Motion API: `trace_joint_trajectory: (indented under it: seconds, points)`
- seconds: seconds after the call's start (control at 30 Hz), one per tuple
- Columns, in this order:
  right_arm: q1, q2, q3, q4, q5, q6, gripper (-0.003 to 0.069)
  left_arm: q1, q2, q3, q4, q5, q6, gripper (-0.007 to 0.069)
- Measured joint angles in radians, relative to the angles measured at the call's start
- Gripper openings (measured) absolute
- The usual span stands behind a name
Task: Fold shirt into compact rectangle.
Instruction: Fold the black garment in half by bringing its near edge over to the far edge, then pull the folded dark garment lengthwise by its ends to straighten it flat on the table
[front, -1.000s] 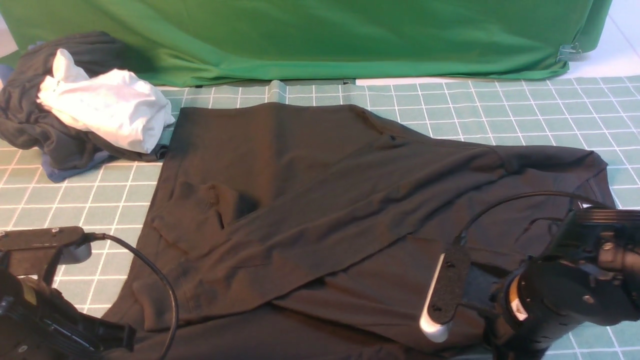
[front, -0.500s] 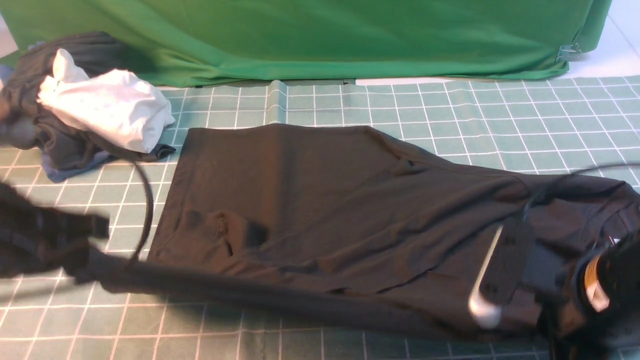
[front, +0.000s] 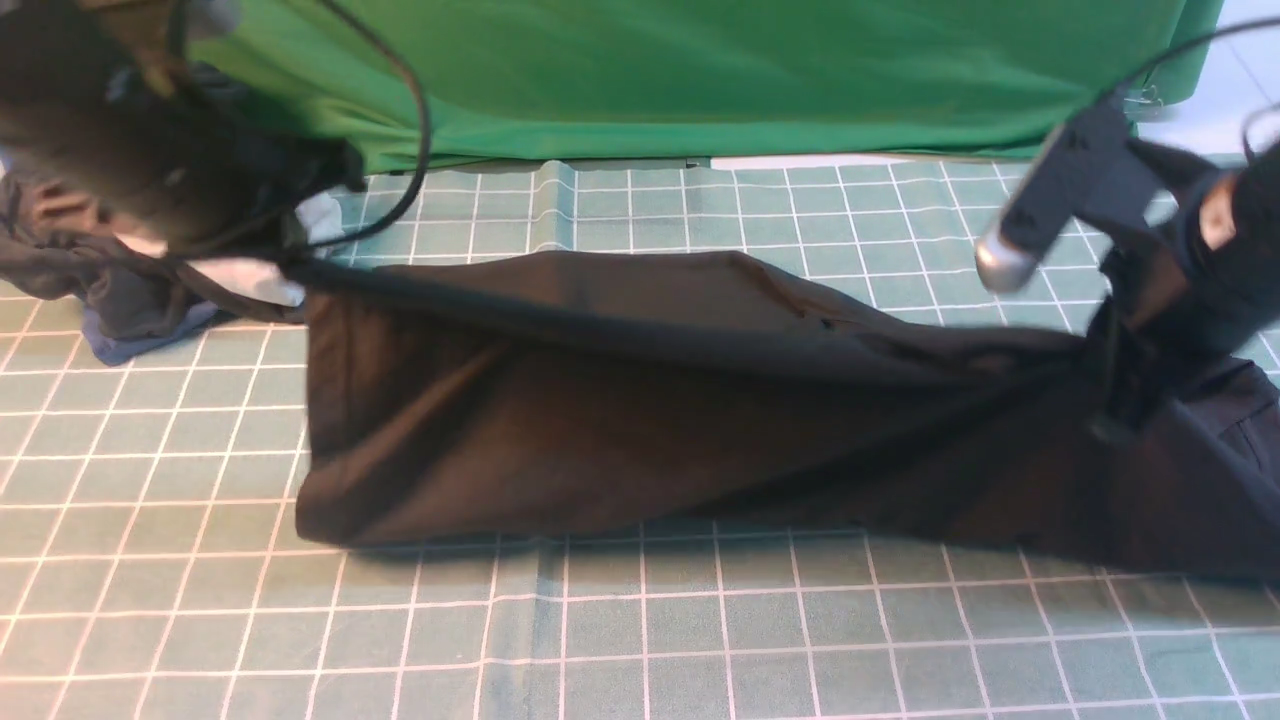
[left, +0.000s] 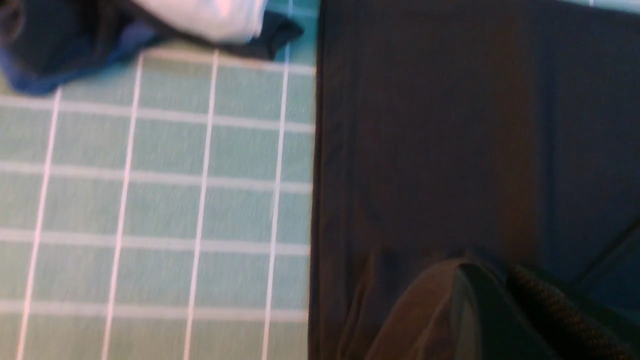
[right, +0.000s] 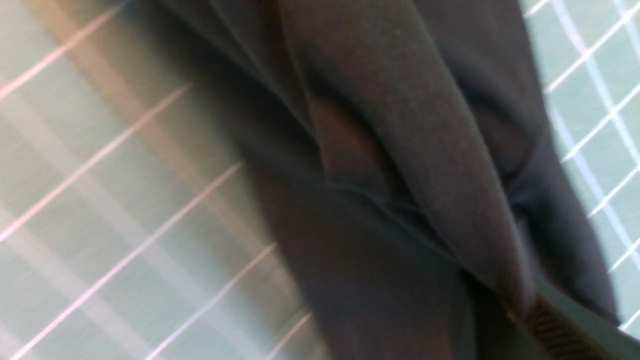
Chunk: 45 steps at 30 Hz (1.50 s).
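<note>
The black shirt (front: 640, 430) lies across the middle of the gridded mat, its print and neck label hidden. Its near edge is lifted into a taut band between both arms, over the rest of the cloth. My left gripper (front: 285, 262) is shut on the shirt's left end at the back left, motion-blurred. In the left wrist view the shirt (left: 450, 150) lies below the left gripper (left: 492, 310). My right gripper (front: 1115, 345) is shut on the right end, where the cloth bunches. The right wrist view shows a fold of the shirt (right: 400, 125) pinched in the right gripper (right: 520, 310).
A dark grey garment with blue cloth (front: 110, 300) and a small white garment (front: 250, 280) are piled at the back left, partly behind my left arm. A green backdrop (front: 700, 70) hangs along the far edge. The green gridded mat (front: 640, 640) covers the table.
Both arms have risen from the near edge and swung toward the back, carrying the shirt's near edge up and over. The shirt's body has slid nearer and is now narrower.
</note>
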Motion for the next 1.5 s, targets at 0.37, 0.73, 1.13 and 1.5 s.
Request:
trace_joint_trajectory:
  seconds: [0.37,0.73,1.13,1.5]
  points:
    - [-0.035,0.388,-0.367,-0.005,-0.035,-0.049,0.0028,0.045,0.404,-0.402,0.034,0.031,-0.016,0.0013]
    - [-0.053,0.620,-0.577,-0.005,-0.092,-0.049,0.0031,0.088,0.574,-0.550,0.056,0.045,-0.030,0.0013]
    - [-0.054,0.655,-0.578,-0.001,-0.221,-0.029,0.0226,0.089,0.597,-0.555,0.087,-0.036,-0.027,0.0151]
    - [-0.055,0.607,-0.655,0.003,-0.138,0.122,0.0286,0.071,0.584,-0.658,-0.050,0.195,0.121,0.0233]
